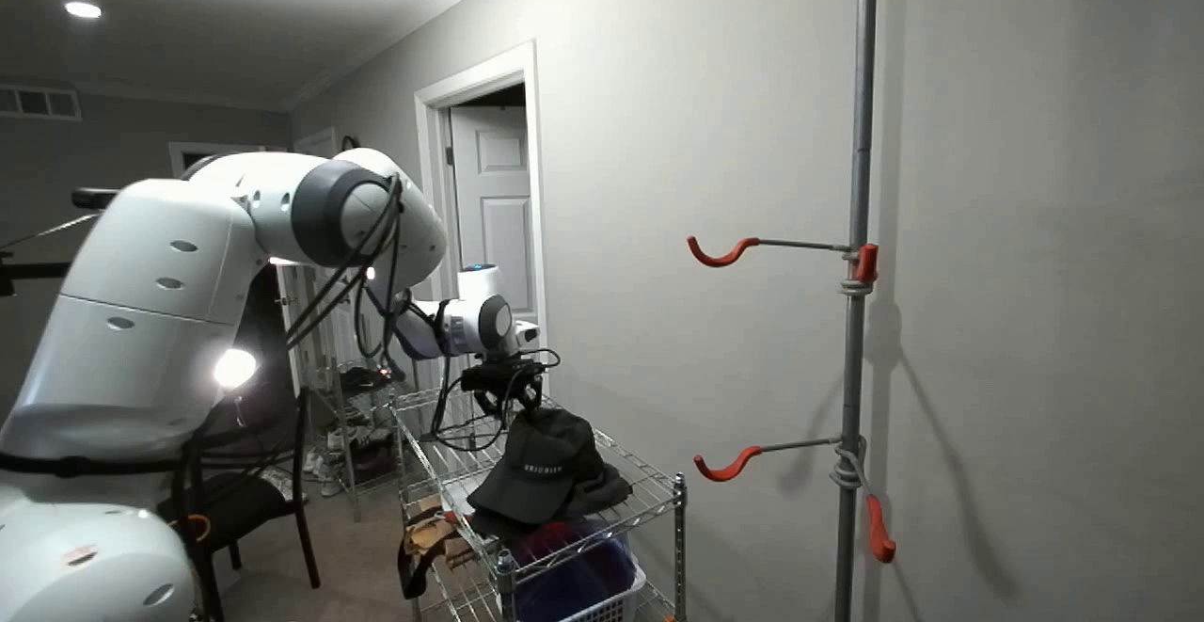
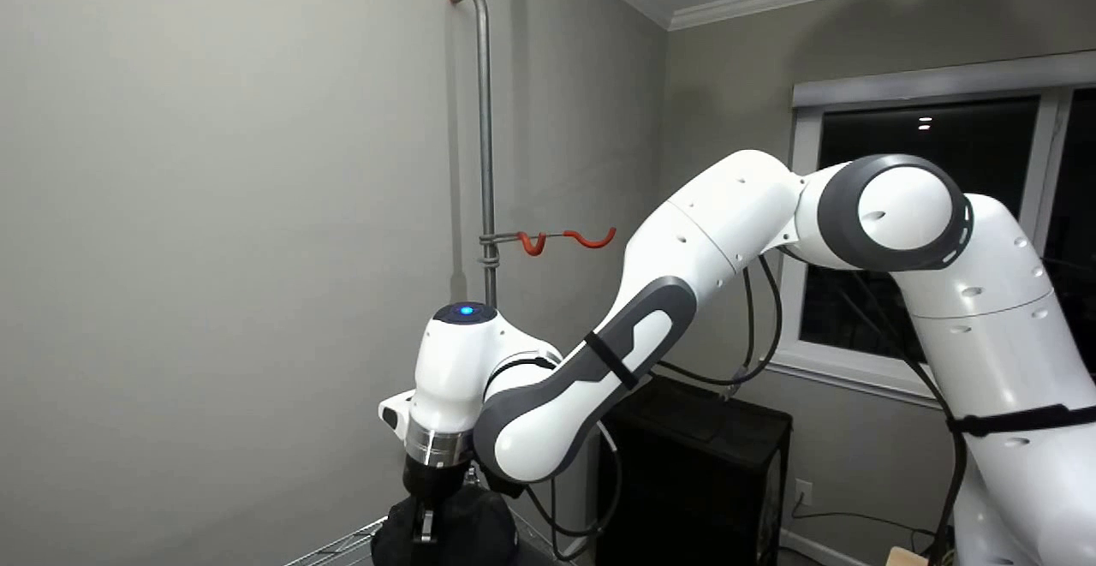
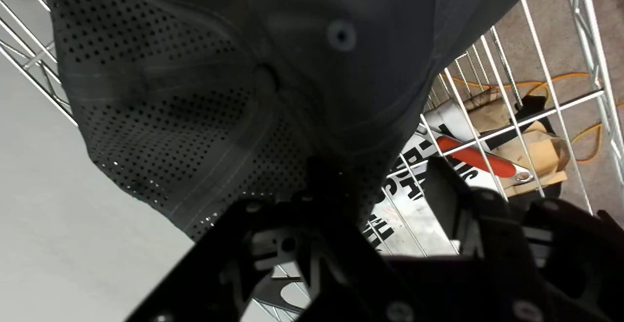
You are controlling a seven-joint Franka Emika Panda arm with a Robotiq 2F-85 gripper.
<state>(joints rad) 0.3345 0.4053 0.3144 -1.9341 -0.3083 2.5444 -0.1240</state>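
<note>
Gripper [image 3: 378,178] spread, pointing down at the dark cap [image 1: 531,471]. By my wrist view, one finger overlaps the perforated crown, pressing or merely near, I can't tell; its mate hangs apart from the fabric. I judge the cap light, soft, unbreakable, not slippery; crown apt to crumple, brim stiffer. I'd pinch a crown fold near the top. It sits on the top tier of a wire rack [image 1: 680,523], dark cloth [image 1: 607,488] alongside, white basket [image 1: 616,603] below. Red hooks [image 1: 722,261] stand apart on a pole [image 1: 851,358].
</note>
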